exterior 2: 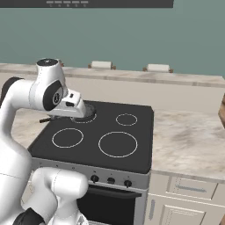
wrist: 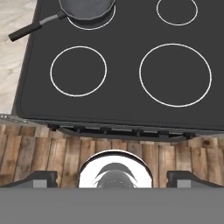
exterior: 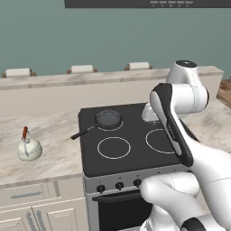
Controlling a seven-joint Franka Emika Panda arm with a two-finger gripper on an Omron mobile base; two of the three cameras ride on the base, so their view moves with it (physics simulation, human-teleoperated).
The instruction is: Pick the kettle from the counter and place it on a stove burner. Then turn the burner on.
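Left base view: the kettle [exterior: 29,149] stands upright on the counter [exterior: 58,158], well left of the stove, untouched. Its handle bar runs roughly near-to-far. The pan [exterior: 107,119] occupies the far-left ring; the near-left burner [exterior: 113,147] is bare. The gripper [wrist: 112,178], fingers wide apart and holding nothing, hangs above the cooktop looking down; the kettle lies far to its left.

Left base view: from behind and left of the white arm [exterior: 180,113], looking forward and down at the black glass cooktop [exterior: 135,135]. Right base view: same cooktop from behind and right. Hand view: close, straight down over the cooktop's front edge and wooden plank floor [wrist: 39,157].
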